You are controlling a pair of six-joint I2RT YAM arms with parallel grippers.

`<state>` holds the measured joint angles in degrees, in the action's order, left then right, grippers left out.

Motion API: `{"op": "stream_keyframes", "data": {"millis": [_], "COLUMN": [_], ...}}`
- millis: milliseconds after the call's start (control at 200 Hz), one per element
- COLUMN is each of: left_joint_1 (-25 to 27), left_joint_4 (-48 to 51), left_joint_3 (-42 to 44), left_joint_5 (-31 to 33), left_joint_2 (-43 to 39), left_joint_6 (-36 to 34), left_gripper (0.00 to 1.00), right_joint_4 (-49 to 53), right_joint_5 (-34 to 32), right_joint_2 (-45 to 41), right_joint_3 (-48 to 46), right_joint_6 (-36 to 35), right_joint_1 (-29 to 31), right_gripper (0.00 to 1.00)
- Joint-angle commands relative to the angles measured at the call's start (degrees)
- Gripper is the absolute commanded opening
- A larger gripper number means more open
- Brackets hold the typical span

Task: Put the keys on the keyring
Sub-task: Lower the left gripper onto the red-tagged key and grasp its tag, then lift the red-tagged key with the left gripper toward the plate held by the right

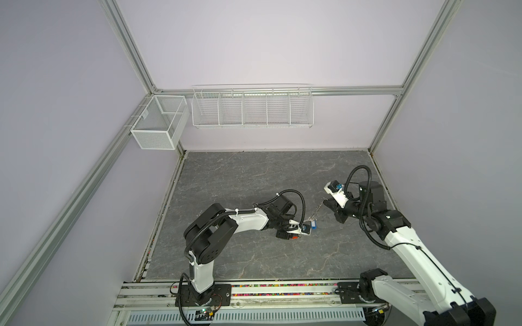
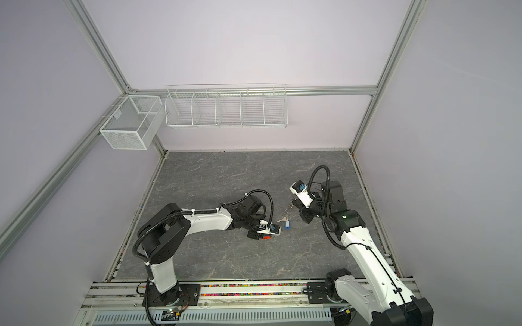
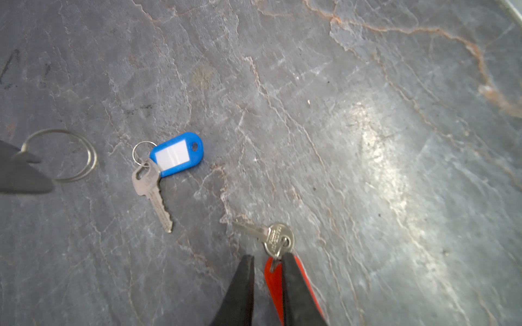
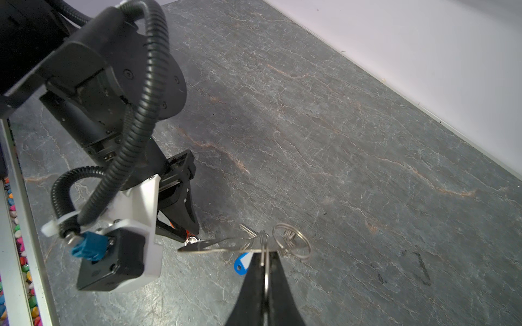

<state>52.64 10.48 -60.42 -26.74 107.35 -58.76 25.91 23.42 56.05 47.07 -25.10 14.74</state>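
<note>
The blue-tagged key point(image 3: 175, 153) lies flat on the grey slate table, and both top views show it point(image 1: 312, 225) point(image 2: 287, 225). My left gripper point(image 3: 267, 258) is open at the red-orange tag point(image 3: 272, 279) of the other key. That silvery key point(image 3: 275, 240) sticks out just past the fingertips. A speck of the tag shows under the left wrist point(image 1: 295, 238). My right gripper point(image 4: 265, 262) is shut on the wire of the keyring point(image 4: 292, 240). It holds the keyring above the blue key, with the thin long end point(image 4: 203, 246) pointing at the left fingertips. The keyring's split ring point(image 3: 84, 158) shows beside a right finger point(image 3: 25, 175).
A white wire basket rack point(image 1: 252, 108) hangs on the back wall and a mesh box point(image 1: 159, 121) on the left wall, well above the table. An aluminium rail with coloured beads point(image 1: 282, 286) runs along the near table edge. Walls close in the left, the right and the back.
</note>
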Motion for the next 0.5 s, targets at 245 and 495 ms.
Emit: {"op": "stream_keyframes", "data": {"millis": [245, 495], "left_joint_1": [1.15, 1.5], "left_joint_4": [4.6, 5.03], "left_joint_3": [-2.5, -2.86], "left_joint_5": [1.68, 2.44], "left_joint_2": [2.03, 2.42], "left_joint_6": [-2.66, -3.02], "left_gripper": [0.15, 0.1], "right_joint_4": [0.48, 0.72], "right_joint_5": [1.17, 0.69], "right_joint_2": [0.44, 0.37], "right_joint_3": [0.14, 0.26], "right_joint_6": [-0.03, -0.13], "right_joint_1": [0.33, 0.29], "right_gripper": [0.07, 0.07]}}
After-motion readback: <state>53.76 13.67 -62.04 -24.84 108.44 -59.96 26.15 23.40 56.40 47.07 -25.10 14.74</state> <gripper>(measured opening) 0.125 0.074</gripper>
